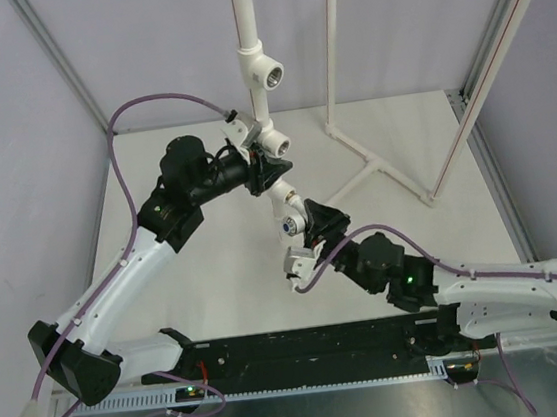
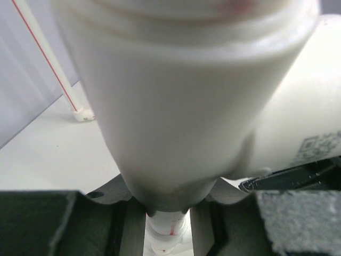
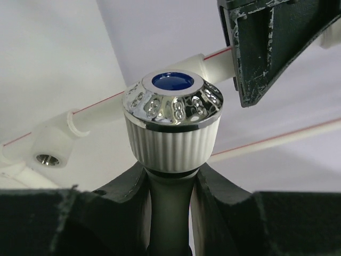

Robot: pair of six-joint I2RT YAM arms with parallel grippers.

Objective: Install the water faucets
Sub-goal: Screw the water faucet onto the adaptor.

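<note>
A water faucet (image 1: 287, 215) with a chrome, blue-centred knob (image 3: 173, 106) is held over the middle of the table. My right gripper (image 1: 313, 227) is shut on its white body just under the knob (image 3: 170, 186). The long white pipe frame (image 1: 246, 31) runs down from the top centre with tee sockets (image 1: 270, 72) along it. My left gripper (image 1: 267, 178) is shut on the frame's lower end, just above the faucet. In the left wrist view the pipe (image 2: 181, 106) fills the frame, with the jaws (image 2: 168, 213) closed around it. Where the faucet's threaded end meets the pipe is visible in the top view.
A thin white rod stand (image 1: 340, 40) rises at the back right, its feet (image 1: 380, 169) spread on the table. A slanted metal post (image 1: 502, 52) borders the right side. A black rail (image 1: 304, 344) runs along the near edge. Another tee socket (image 3: 50, 152) shows in the right wrist view.
</note>
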